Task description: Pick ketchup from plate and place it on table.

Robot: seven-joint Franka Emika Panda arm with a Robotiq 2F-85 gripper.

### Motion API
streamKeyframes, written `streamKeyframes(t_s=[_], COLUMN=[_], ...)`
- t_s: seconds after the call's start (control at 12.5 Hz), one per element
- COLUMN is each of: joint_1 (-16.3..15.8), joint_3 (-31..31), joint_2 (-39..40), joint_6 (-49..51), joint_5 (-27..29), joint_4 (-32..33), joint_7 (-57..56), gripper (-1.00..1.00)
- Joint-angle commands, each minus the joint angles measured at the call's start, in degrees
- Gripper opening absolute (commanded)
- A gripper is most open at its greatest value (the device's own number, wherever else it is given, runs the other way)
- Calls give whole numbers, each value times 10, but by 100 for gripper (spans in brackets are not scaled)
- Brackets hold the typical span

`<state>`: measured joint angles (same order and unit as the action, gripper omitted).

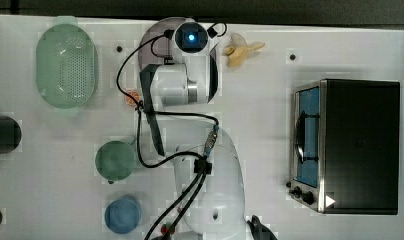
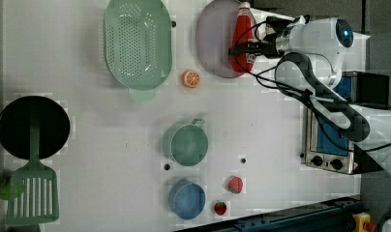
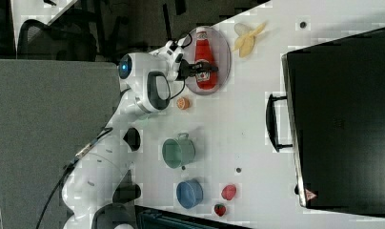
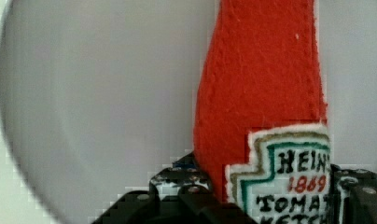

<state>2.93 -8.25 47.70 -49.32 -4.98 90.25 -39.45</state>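
Observation:
The ketchup (image 2: 243,38), a slim red bottle with a white cap, lies flat on the pale mauve-grey plate (image 2: 213,38) at the far edge of the white table (image 1: 270,125). My gripper (image 2: 244,48) is down over the bottle's labelled body, one finger on each side. In the wrist view the fingers (image 4: 177,186) press against both edges of the ketchup (image 4: 261,93), which pinches in slightly there, with the plate (image 4: 107,93) beneath it. In the right view the gripper (image 3: 200,68) sits across the ketchup (image 3: 204,59). The arm hides most of the plate (image 1: 152,42) in the top view.
A green perforated basket (image 2: 138,43) and an orange slice (image 2: 190,78) lie beside the plate. A banana (image 1: 242,50) is on its other side. A toaster oven (image 1: 350,145), green cup (image 2: 186,143), blue cup (image 2: 187,199), strawberries (image 2: 235,184), black pan (image 2: 33,126) and spatula (image 2: 33,193) stand farther off.

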Motion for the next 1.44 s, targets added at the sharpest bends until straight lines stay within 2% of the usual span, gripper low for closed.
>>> streamKeyframes(t_s=[0.08,0.32,0.56,0.8,1.12,1.44], joint_1=[8,21,40,57,65,67], joint_3=[-3,-2,0,4,16,40], joint_2=[-115,-192,-275,-361,-474,-529], joint_6=[66,158,226,230,227,174], joint_5=[4,26,29,45,61,61], joint_4=[-19,-14,32,121,270,410], joint_7=[40,41,41,41,42,42], gripper=[18,18,18,18,18,18])
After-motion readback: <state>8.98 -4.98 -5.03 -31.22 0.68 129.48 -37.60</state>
